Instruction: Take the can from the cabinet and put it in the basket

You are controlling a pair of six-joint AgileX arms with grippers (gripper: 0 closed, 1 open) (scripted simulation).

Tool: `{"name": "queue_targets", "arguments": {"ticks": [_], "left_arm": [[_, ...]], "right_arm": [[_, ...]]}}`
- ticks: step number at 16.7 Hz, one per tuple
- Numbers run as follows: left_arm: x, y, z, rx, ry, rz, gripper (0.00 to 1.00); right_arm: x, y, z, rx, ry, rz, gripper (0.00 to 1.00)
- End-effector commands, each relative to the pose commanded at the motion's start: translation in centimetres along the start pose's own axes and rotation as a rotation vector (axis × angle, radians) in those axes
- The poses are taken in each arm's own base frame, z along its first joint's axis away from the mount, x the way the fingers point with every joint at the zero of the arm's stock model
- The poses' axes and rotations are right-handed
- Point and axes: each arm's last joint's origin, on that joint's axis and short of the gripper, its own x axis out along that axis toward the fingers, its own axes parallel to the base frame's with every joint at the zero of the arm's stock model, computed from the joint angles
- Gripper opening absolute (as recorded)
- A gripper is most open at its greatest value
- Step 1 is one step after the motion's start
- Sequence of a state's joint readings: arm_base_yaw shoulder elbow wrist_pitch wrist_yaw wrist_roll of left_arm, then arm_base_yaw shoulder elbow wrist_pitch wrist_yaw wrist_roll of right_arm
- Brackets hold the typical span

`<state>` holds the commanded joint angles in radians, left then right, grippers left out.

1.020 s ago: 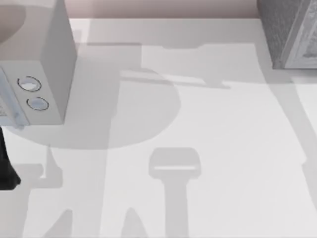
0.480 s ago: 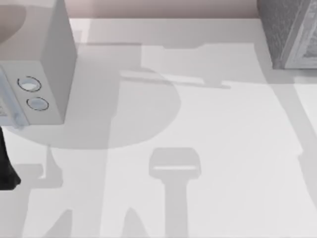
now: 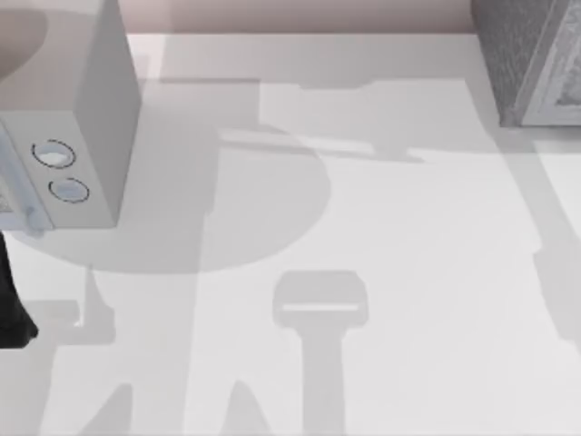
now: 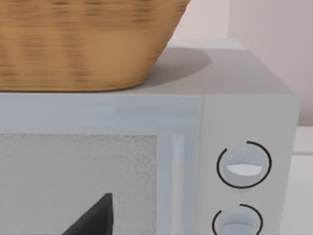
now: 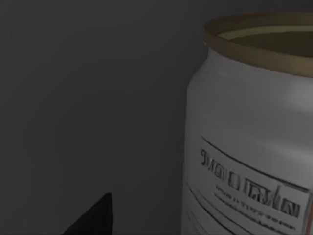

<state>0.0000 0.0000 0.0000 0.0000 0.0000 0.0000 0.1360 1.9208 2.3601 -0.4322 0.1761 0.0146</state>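
Scene: a white worktop [image 3: 390,236] seen from above, with a white box with two round dials [image 3: 82,118] at its left and the dark-grey speckled cabinet [image 3: 513,54] at its far right corner
Can: the can [image 5: 249,132] stands upright in the cabinet's dim interior, close before the right wrist camera, its gold rim at the top and fine print running across the white body
Basket: a woven basket [image 4: 83,44] sits on top of the white box, straight ahead of the left wrist camera
Right arm: reaching into the cabinet, one dark fingertip [image 5: 93,218] showing beside the can and apart from it; whether the jaws are apart or together cannot be told
Left arm: parked at the left edge of the worktop [image 3: 11,309], in front of the white box, a dark fingertip [image 4: 93,218] at the frame's lower edge; its jaws cannot be read either
Stage: judged from this, the reach is nearly done and the can is not yet held
Handling: likely light, with a thin, smooth wall that may slip under a loose hold or dent under a hard one, and tall enough to tip if nudged
Where to hold: probably across the middle of the body, below the rim, jaws square to its sides
Risk: brushing the can over against the cabinet wall
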Motion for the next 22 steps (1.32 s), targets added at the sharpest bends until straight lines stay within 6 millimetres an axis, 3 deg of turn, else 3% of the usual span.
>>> {"name": "queue_targets", "arguments": {"ticks": [4,17,22], "left_arm": [[0.00,0.00,0.00,0.000,0.000,0.000,1.00],[0.00,0.00,0.00,0.000,0.000,0.000,1.00],[0.00,0.00,0.00,0.000,0.000,0.000,1.00]], "right_arm": [[0.02,0.00,0.00,0.000,0.000,0.000,1.00],[0.02,0.00,0.00,0.000,0.000,0.000,0.02],[0.02,0.00,0.00,0.000,0.000,0.000,0.00]]}}
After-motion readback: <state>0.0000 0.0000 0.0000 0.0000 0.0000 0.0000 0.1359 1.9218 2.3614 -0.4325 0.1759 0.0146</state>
